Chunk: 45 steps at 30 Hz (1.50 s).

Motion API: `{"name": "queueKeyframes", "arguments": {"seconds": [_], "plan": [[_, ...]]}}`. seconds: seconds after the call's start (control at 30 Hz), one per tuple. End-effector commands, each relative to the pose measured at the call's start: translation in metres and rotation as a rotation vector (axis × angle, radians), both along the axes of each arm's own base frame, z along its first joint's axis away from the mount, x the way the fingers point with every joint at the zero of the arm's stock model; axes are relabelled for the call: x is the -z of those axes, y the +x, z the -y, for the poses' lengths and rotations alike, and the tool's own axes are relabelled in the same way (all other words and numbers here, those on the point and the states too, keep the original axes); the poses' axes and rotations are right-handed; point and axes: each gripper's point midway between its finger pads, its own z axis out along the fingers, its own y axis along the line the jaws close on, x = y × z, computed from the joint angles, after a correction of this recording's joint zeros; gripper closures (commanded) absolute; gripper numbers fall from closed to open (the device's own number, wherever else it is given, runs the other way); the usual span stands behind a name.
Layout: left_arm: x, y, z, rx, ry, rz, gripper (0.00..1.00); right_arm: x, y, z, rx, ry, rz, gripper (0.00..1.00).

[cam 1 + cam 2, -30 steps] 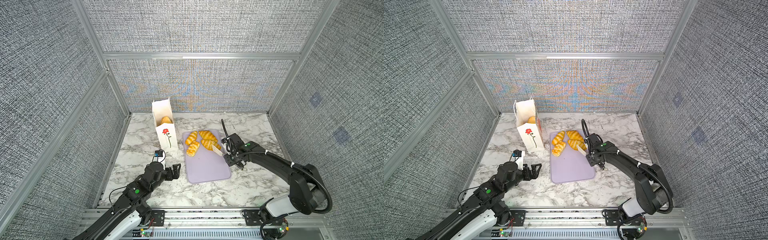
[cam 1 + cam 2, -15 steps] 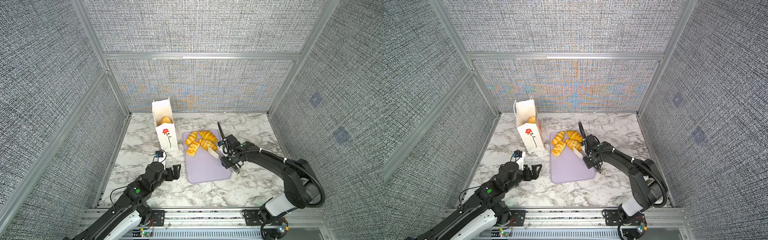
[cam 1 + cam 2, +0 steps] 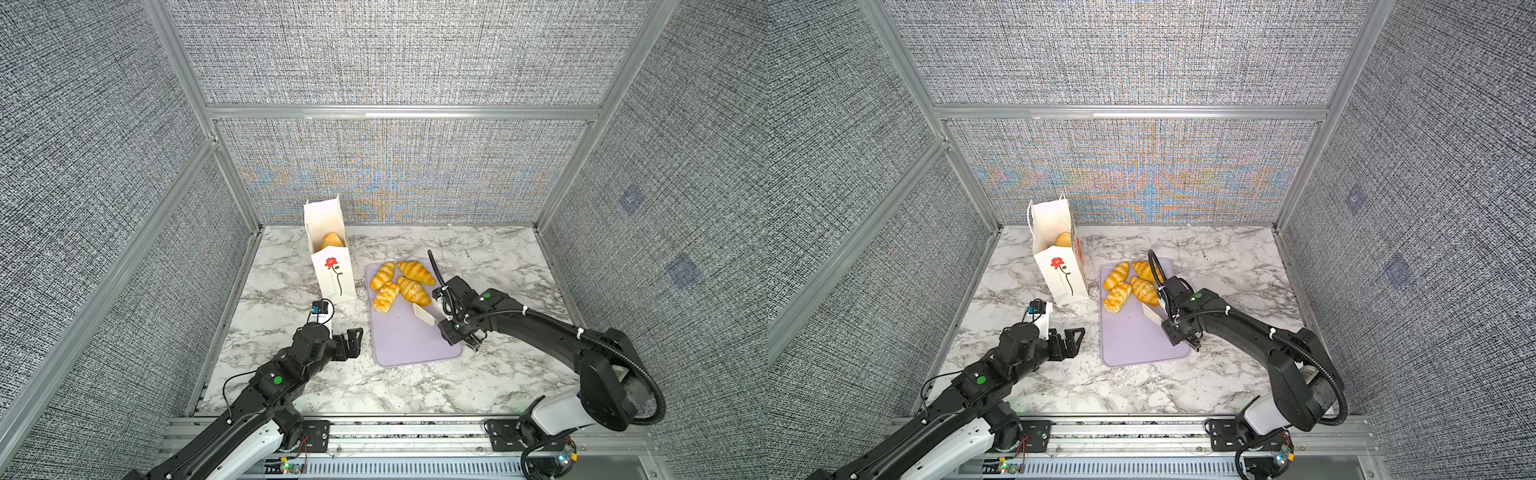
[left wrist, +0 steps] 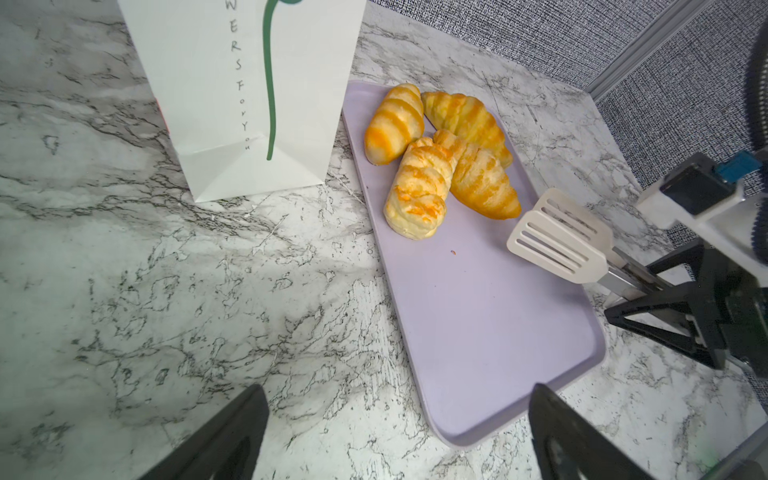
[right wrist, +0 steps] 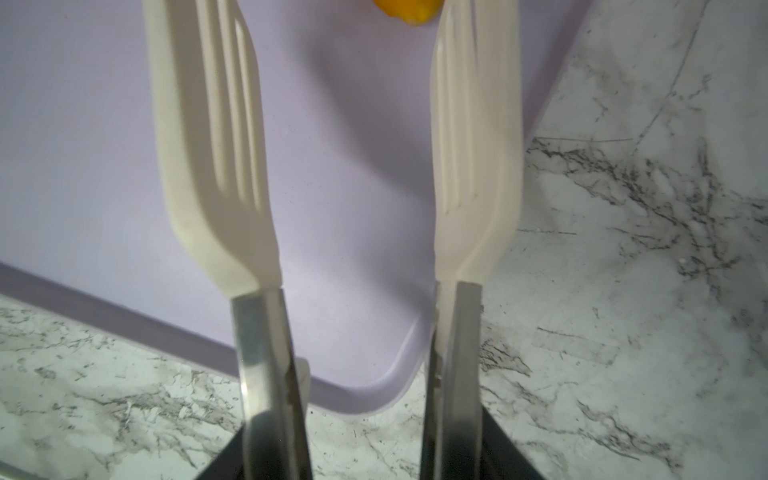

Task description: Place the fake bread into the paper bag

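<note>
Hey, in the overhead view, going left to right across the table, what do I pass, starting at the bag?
paper bag → fake bread, four loose pieces → tongs → right gripper, its jaws closed on the tongs' handles.

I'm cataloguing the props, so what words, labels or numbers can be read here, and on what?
"WERS FOR YOU": printed down the paper bag beside the green stem, left wrist view; earlier letters are cut off by the frame.
The same print in both top views: too small to read.
The tongs, the tray and the fake bread carry no text.
</note>
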Motion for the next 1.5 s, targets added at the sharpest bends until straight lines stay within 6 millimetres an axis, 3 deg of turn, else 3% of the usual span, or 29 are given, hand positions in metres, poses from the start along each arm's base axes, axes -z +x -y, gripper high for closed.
{"name": "queueKeyframes", "arguments": {"seconds": [0.0, 0.5, 0.9, 1.3, 1.47], "plan": [[-0.003, 0.003, 0.001, -0.006, -0.006, 0.018, 0.01, -0.007, 0.008, 0.009, 0.029, -0.050, 0.048, 0.45], [-0.003, 0.002, 0.001, 0.000, 0.002, 0.011, 0.01, 0.014, 0.037, -0.006, -0.100, -0.080, 0.075, 0.44], [-0.003, 0.005, 0.010, 0.022, 0.000, -0.003, 0.01, 0.015, 0.053, -0.019, -0.142, -0.065, 0.078, 0.43], [-0.005, 0.006, 0.011, 0.022, 0.005, 0.001, 0.01, 0.023, 0.058, -0.024, -0.159, -0.084, 0.038, 0.44], [-0.006, 0.006, 0.011, 0.019, 0.008, 0.005, 0.01, 0.026, 0.046, -0.023, -0.148, -0.076, -0.008, 0.50]]}}
